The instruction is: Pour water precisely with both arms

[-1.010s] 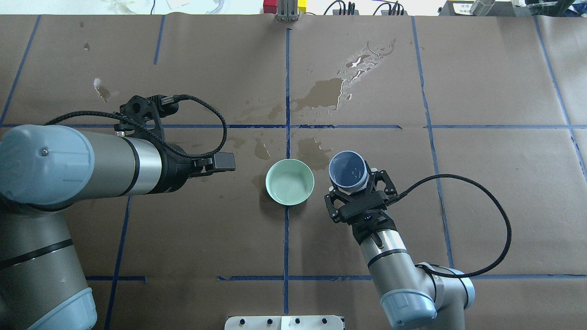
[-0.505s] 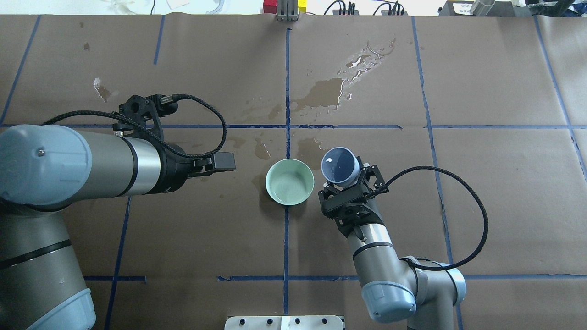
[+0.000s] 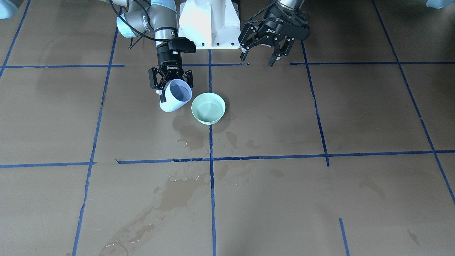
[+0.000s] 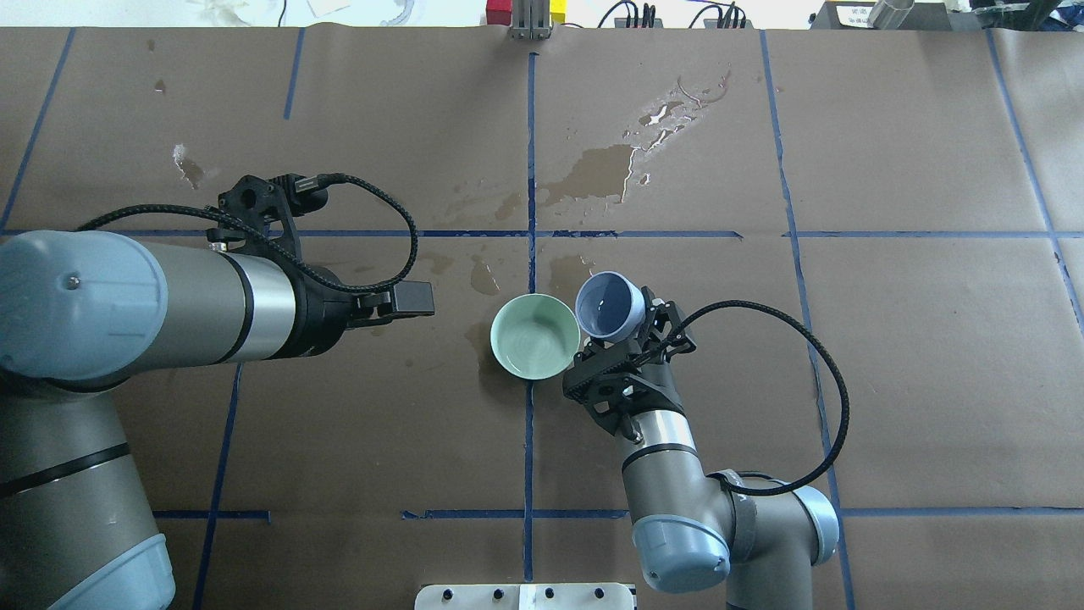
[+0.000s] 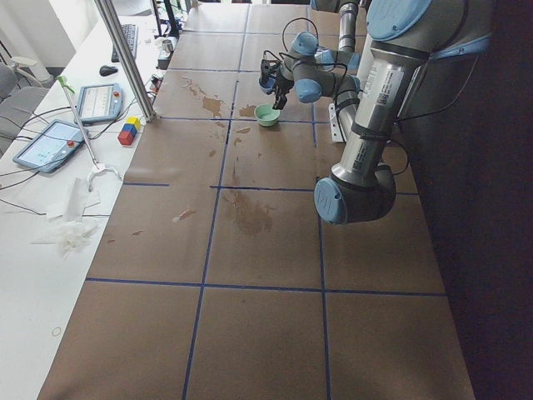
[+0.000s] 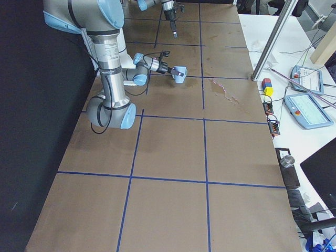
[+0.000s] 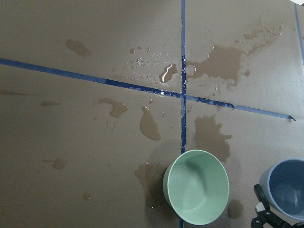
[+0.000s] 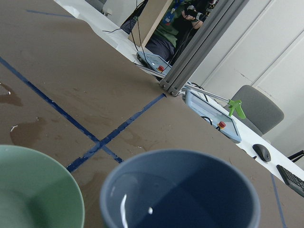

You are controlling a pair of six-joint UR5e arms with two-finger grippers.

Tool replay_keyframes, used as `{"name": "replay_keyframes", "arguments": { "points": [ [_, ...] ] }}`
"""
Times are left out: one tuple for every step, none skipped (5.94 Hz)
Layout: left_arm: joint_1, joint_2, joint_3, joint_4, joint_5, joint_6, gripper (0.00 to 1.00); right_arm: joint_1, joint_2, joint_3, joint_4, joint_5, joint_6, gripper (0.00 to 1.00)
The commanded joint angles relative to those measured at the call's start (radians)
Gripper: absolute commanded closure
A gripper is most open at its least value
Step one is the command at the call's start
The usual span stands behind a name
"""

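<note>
The brown paper-covered table point(image 4: 889, 356) is filling the overhead view, with wet stains point(image 4: 605, 165) lying above centre. The left arm point(image 4: 169, 296) is reaching in from the left edge, its left gripper point(image 3: 257, 58) hanging spread at the front view's top. The right arm point(image 4: 677, 474) is stretching up from the bottom, its right gripper point(image 4: 625, 325) pinching a blue cup point(image 4: 610, 307). A green bowl point(image 4: 535, 336) is sitting at centre, and the cup is leaning toward it, just beside its rim. The water point(image 8: 156, 199) is pooling inside the cup.

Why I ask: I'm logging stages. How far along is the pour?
Done: right pincer holds the blue cup, raised beside the green bowl. In hand: cup tilts toward the bowl, water inside. Remaining: no stream shows; left pincer hangs open, idle.
</note>
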Motion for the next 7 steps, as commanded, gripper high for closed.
{"name": "replay_keyframes", "arguments": {
  "points": [
    [0.0, 0.021, -0.009, 0.0, 0.0, 0.0, 0.0, -0.001, 0.022, -0.004, -0.044, -0.003, -0.053, 0.77],
    [0.0, 0.022, -0.014, 0.0, 0.0, 0.0, 0.0, -0.001, 0.023, -0.004, -0.053, -0.003, -0.053, 0.77],
    [0.0, 0.024, -0.015, 0.0, 0.0, 0.0, 0.0, -0.002, 0.035, -0.002, -0.097, -0.003, -0.053, 0.77],
    [0.0, 0.032, -0.017, 0.0, 0.0, 0.0, 0.0, -0.004, 0.036, -0.002, -0.139, -0.003, -0.056, 0.77],
    [0.0, 0.042, -0.026, 0.0, 0.0, 0.0, 0.0, -0.004, 0.036, -0.002, -0.153, -0.005, -0.086, 0.77],
    [0.0, 0.042, -0.026, 0.0, 0.0, 0.0, 0.0, -0.004, 0.036, -0.002, -0.153, -0.008, -0.135, 0.77],
    [0.0, 0.044, -0.026, 0.0, 0.0, 0.0, 0.0, -0.004, 0.036, -0.002, -0.157, -0.009, -0.162, 0.77]
  ]
}}
